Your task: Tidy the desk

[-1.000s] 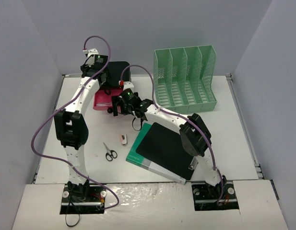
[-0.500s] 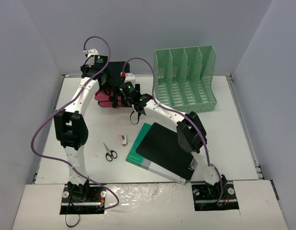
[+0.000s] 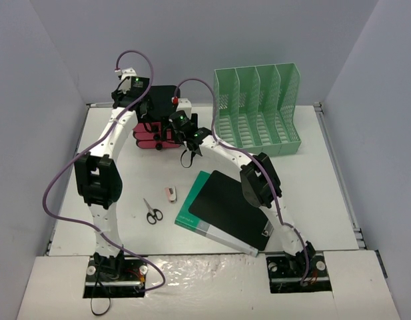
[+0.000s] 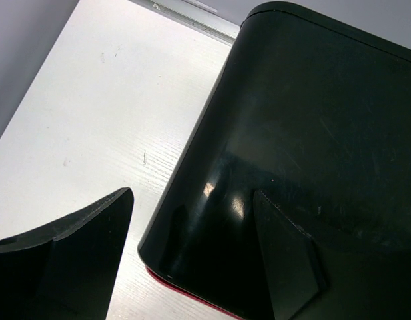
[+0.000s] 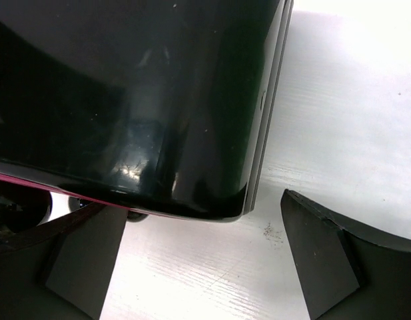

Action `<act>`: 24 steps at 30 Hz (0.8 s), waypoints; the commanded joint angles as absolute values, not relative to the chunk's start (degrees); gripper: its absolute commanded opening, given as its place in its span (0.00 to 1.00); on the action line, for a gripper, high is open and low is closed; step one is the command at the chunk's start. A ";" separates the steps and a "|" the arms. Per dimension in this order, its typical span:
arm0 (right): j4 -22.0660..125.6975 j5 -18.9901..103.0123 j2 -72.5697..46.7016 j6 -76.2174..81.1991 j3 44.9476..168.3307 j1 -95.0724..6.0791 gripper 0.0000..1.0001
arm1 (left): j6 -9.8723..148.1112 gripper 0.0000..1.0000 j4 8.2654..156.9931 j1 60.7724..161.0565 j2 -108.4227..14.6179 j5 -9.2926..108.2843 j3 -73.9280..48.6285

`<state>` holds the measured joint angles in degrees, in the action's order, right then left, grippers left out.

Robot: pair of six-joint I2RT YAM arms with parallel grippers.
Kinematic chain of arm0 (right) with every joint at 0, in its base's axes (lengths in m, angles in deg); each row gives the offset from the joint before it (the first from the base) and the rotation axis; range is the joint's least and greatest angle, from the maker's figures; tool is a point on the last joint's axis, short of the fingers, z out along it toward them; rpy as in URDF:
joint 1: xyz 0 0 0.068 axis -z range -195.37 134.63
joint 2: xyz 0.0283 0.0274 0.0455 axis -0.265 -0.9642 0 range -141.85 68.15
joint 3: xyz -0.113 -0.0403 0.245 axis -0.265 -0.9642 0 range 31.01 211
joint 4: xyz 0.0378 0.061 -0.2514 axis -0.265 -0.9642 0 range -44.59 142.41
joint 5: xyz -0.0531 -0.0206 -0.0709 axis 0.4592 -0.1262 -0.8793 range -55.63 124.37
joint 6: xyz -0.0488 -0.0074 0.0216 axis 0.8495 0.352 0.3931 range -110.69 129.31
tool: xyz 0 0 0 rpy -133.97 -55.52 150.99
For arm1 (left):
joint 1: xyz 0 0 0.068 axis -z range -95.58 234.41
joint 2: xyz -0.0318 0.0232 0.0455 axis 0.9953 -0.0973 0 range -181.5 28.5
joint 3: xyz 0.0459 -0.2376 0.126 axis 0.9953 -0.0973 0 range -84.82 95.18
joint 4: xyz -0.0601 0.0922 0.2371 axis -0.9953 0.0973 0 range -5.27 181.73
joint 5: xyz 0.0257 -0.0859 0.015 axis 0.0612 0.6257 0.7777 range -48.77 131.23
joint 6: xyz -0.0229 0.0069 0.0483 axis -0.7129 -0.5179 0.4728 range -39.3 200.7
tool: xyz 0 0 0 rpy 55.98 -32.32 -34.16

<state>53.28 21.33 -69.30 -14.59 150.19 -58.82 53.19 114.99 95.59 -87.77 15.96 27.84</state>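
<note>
Where 3 grey walls [image 3: 192,33] enclose, desk [image 3: 325,193] matte white, maybe scuffed.

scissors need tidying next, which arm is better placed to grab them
Left, probably: the scissors lie close beside the left arm's lower link, with the green book between them and the right arm. Both the left gripper and right gripper are open at the black box.

White-linked left arm [image 3: 112,133] and right arm [image 3: 225,155], black joint housings, looping purple cables [image 3: 134,53], black wedge fingers [image 4: 65,267].
</note>
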 commanded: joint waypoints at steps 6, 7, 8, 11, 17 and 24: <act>61.79 18.39 -69.23 -14.04 155.14 -57.60 0.96 | 54.29 0.70 121.50 95.29 -85.65 16.63 28.50; 62.07 18.43 -69.43 -13.84 155.56 -57.47 0.96 | 54.22 0.70 121.59 95.28 -85.67 16.63 28.56; 62.08 18.55 -69.66 -13.72 156.15 -57.30 0.96 | 54.16 0.70 121.65 95.23 -85.67 16.63 28.56; 61.86 19.59 -69.58 -13.90 156.79 -56.94 0.96 | 54.05 0.69 121.84 95.23 -85.67 16.63 28.72; 61.34 19.95 -64.91 -14.58 151.09 -57.12 0.96 | 53.77 0.69 121.91 95.23 -85.75 16.63 28.61; 60.95 20.77 -57.28 -15.62 141.80 -57.70 0.96 | 53.38 0.69 121.68 95.23 -85.77 16.71 28.06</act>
